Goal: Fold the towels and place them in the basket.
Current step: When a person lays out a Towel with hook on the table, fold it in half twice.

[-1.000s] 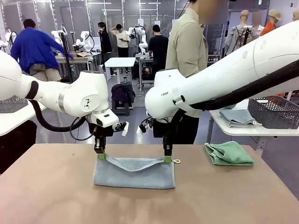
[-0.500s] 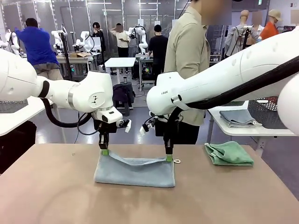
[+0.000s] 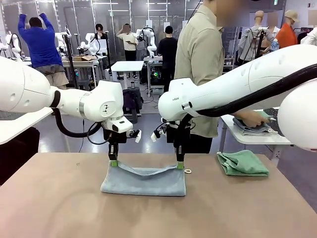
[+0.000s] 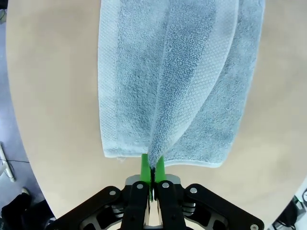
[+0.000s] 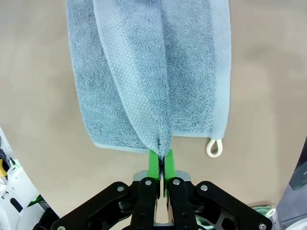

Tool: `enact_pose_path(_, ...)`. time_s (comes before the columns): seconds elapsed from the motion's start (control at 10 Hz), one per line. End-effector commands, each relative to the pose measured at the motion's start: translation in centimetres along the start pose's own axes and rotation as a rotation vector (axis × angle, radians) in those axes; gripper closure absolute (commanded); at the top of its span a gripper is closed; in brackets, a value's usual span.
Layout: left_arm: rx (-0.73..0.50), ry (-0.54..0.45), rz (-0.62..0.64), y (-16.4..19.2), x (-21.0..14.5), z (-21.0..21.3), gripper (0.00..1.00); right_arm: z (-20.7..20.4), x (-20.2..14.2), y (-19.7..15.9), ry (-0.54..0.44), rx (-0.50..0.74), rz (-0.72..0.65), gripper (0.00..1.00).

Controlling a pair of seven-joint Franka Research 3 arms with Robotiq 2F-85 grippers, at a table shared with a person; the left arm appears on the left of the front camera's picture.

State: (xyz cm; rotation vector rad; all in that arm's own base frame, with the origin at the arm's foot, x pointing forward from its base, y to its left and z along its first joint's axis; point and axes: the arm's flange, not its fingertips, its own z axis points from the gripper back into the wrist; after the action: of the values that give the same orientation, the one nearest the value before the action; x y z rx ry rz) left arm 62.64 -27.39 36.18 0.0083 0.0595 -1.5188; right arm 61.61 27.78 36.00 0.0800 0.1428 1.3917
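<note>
A pale blue-grey towel (image 3: 143, 181) lies near the middle of a brown counter (image 3: 59, 208), folded in half lengthwise into a long band. Two white robot arms reach down to the towel's far edge, one at each end.

The left hand (image 3: 114, 162) is at the towel's left far corner. Its green fingers (image 4: 145, 165) are pressed together and pinch the upper layer. The right hand (image 3: 180, 165) is at the towel's right far corner and pinches the cloth the same way, fingers together. Between the two hands the top layer sags in a shallow curve, with both corners lifted a little off the layer beneath. In the wrist views the pinched edge rises as a ridge from the flat cloth below. A small white loop (image 5: 214, 146) hangs off the towel's corner just beside the right hand.

A mint green towel (image 3: 243, 163) lies on the counter well to the right of the blue-grey towel, apart from it. It is loosely bunched, not neatly folded, and neither hand touches it. Beyond the blue-grey towel, across the counter, a person stands. One of the person's hands (image 3: 253, 119) rests on a stack of folded cloths (image 3: 252, 130) on a side table, far to the towel's right.

The task looks to be in its early part. The blue-grey towel has one fold nearly laid, but the hands have not let go. It probably needs another fold. The green towel has yet to be folded, and neither towel is in the basket.
</note>
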Motion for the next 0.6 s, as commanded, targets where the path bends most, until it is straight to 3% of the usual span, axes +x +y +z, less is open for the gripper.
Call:
enact_pose_path(0.0, 0.005, 0.021, 0.019, 0.9, 0.3, 0.5, 0.78, 0.3, 0.1, -0.8, 0.007, -0.001, -0.029, 0.84)
enact_pose_path(0.1, 0.015, 0.016, 0.028, 1.0, 0.3, 0.5, 0.77, 0.2, 0.0, -0.9, 0.004, -0.007, -0.027, 0.75)
enact_pose_path(0.2, 0.033, 0.013, 0.048, 1.0, 0.1, 0.6, 0.58, 0.2, -0.1, -1.0, 0.002, -0.015, -0.03, 0.64)
enact_pose_path(0.3, 0.056, 0.017, 0.074, 1.0, -0.1, 0.6, 0.74, 0.1, -0.2, -1.0, -0.006, -0.029, -0.038, 0.55)
enact_pose_path(0.4, 0.094, 0.003, 0.123, 1.0, -0.6, 0.6, 0.39, 0.1, -0.4, -0.9, -0.033, -0.06, -0.055, 0.44)
enact_pose_path(0.5, 0.13, -0.007, 0.158, 1.0, -1.2, 0.7, 0.55, 0.2, -0.7, -0.8, -0.05, -0.093, -0.069, 0.35)
